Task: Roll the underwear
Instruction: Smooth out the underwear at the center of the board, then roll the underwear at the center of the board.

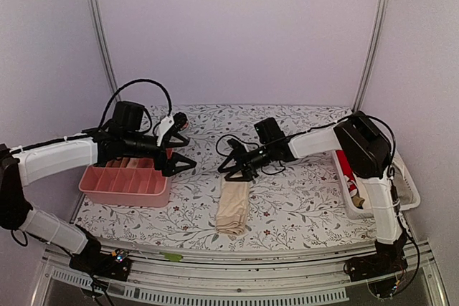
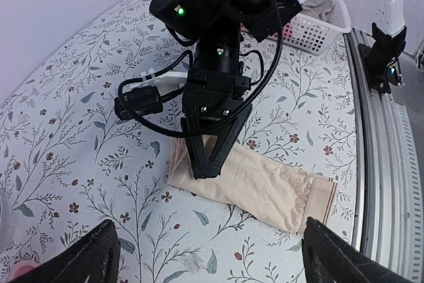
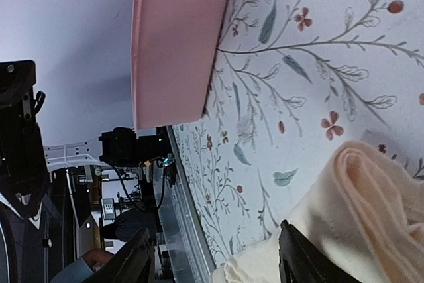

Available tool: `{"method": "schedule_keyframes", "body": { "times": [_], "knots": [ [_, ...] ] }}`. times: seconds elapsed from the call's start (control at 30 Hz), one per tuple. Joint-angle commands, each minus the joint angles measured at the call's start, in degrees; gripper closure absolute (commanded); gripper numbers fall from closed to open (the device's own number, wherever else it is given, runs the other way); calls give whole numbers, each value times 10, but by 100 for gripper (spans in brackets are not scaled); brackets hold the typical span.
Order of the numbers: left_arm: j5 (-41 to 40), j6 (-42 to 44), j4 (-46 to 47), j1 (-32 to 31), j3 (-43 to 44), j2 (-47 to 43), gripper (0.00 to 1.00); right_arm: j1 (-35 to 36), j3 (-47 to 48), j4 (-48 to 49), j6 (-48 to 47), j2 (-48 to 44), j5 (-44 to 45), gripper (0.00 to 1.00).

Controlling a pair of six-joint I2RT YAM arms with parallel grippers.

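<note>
One beige underwear (image 1: 233,209) lies folded into a long strip on the floral table, near the front edge. In the left wrist view the underwear (image 2: 265,187) shows its striped waistband at the right end. My right gripper (image 1: 235,172) stands open, low over the strip's far end. In the right wrist view the right gripper (image 3: 215,263) has bare table between its fingers and the cloth (image 3: 358,217) against one finger. My left gripper (image 1: 183,152) hangs open by the pink tray's right end, holding nothing. Its fingertips (image 2: 99,256) frame the left wrist view.
The pink divided tray (image 1: 122,191) sits at the left, with beige rolled pieces (image 1: 129,164) in its back compartments. A white basket (image 1: 409,191) with red and pale cloth stands at the right edge. Cables hang round the right wrist (image 2: 142,101).
</note>
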Motion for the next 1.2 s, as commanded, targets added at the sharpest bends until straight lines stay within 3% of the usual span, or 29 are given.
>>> {"method": "schedule_keyframes", "body": {
  "times": [0.0,0.17,0.27,0.47,0.7,0.97,1.17],
  "knots": [
    [8,17,24,-1,-11,10,4,-5,36,-15,-7,82,18,38],
    [5,89,6,-24,-35,3,9,-12,109,-73,-38,125,29,41],
    [-11,151,-10,-62,-59,-8,16,-11,117,-99,-63,80,35,44],
    [-58,207,39,-148,-138,-41,21,-3,2,-90,-48,-82,40,50],
    [-127,228,130,-231,-175,-10,24,36,-129,-95,-44,-159,45,69],
    [-148,250,183,-282,-163,66,25,63,-189,17,15,-97,28,91],
    [-183,275,199,-307,-160,128,28,62,-193,15,9,-30,43,100]
  ]
}}
